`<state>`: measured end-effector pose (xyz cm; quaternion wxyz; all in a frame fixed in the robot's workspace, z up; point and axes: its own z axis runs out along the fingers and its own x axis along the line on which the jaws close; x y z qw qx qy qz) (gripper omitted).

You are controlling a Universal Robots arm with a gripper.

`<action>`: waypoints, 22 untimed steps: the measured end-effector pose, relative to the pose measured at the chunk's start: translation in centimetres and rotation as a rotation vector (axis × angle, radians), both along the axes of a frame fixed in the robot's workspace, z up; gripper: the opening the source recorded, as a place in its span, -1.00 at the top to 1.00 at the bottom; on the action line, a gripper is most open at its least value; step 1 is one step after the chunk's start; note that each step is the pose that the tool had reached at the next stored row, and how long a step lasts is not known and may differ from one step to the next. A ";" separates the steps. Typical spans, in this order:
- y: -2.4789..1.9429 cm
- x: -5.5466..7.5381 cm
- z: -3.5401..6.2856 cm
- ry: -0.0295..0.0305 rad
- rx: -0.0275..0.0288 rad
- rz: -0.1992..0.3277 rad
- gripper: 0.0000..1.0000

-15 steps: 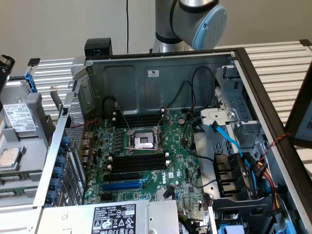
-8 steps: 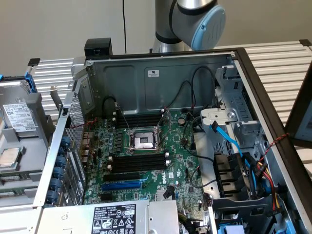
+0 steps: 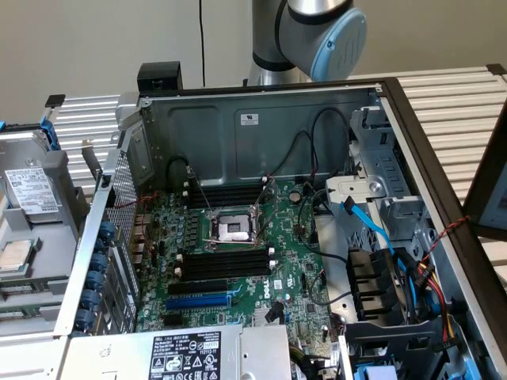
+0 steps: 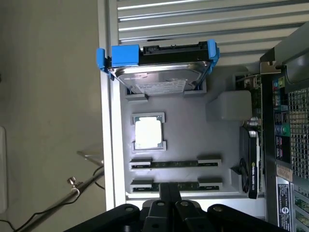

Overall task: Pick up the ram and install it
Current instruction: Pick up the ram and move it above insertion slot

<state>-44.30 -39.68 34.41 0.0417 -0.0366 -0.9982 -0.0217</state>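
Wrist view: gripper (image 4: 169, 187), fingers (image 4: 164, 193) pressed together, apparently nothing held; ram (image 4: 189, 185) lodged in tray (image 4: 193, 125) just beyond the fingertips, second stick (image 4: 176, 164) farther off. Judged light, stiff, fragile; best taken by the long edges, mid-length.

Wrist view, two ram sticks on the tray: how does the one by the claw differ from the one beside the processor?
The ram stick by the claw has its middle hidden behind the shut claw; the ram stick beside the processor shows along its whole length. The first sits in the outermost holder of the grey tray; the second sits one holder in, next to the processor. Shared: both are thin green strips, parallel, each held in grey end brackets.
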 end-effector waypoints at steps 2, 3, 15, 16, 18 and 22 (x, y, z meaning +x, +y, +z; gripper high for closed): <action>0.00 0.0 0.00 0.0000 0.0000 0.000 0.80; 0.00 0.0 0.00 0.0000 0.0000 0.000 0.80; 0.00 0.0 -0.03 -0.0001 0.0000 0.192 0.80; 0.00 0.0 -0.04 0.0000 0.0000 0.210 0.80; 0.00 0.0 -0.06 0.0000 0.0000 0.246 0.80; 0.00 0.0 -0.10 0.0000 0.0000 0.319 0.80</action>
